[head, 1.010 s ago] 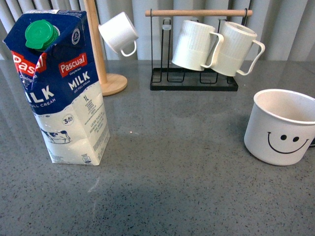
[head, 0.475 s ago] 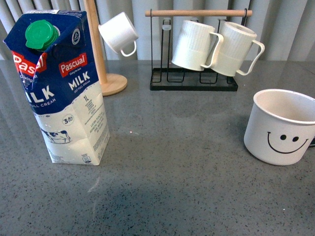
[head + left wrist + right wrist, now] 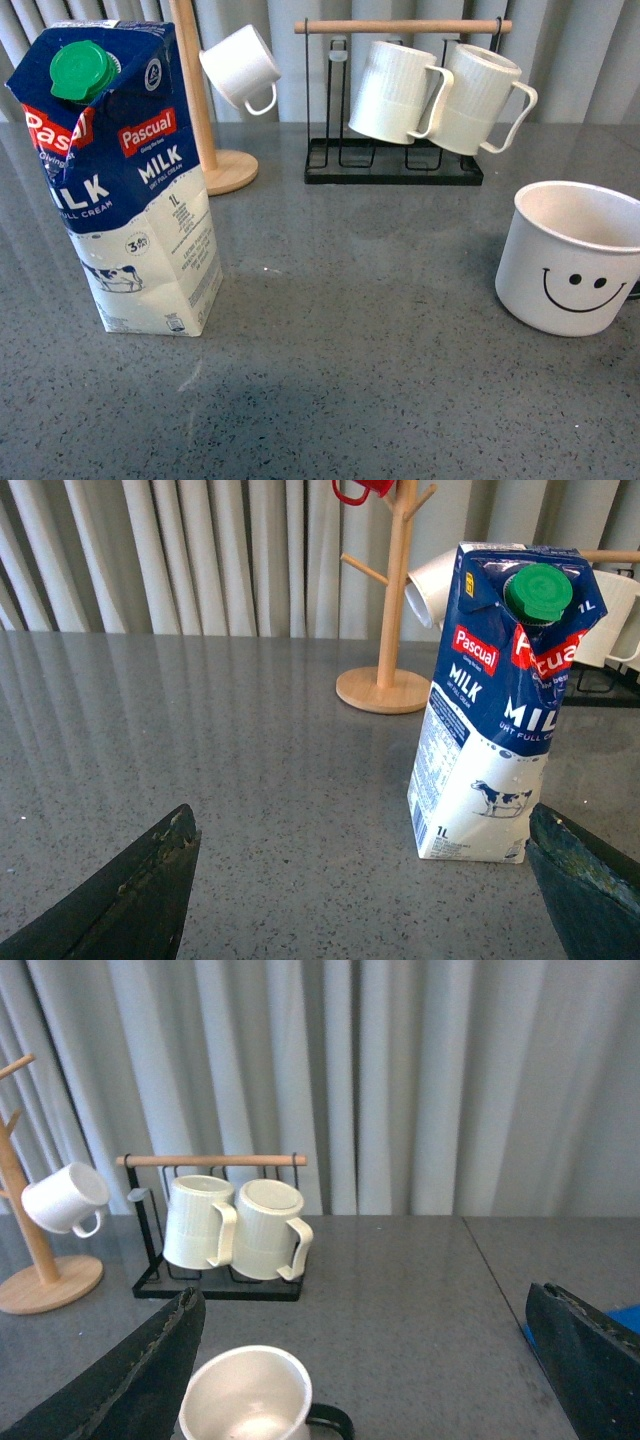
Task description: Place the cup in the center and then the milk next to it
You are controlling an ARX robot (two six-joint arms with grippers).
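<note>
The cup (image 3: 572,258), a wide white mug with a black smiley face, stands upright at the right of the grey table. In the right wrist view it (image 3: 245,1398) sits low between my fingers, its dark handle toward the right finger. The milk (image 3: 125,180), a tall blue and white Pascual carton with a green cap, stands upright at the left. In the left wrist view it (image 3: 500,700) stands close to one finger. My left gripper (image 3: 365,855) is open and empty. My right gripper (image 3: 365,1330) is open and empty short of the cup. Neither arm shows in the front view.
A black wire rack (image 3: 395,165) with a wooden bar holds two ribbed white mugs (image 3: 400,90) at the back. A wooden mug tree (image 3: 205,120) with a small plain white cup (image 3: 242,66) stands behind the milk. Grey curtains close the back.
</note>
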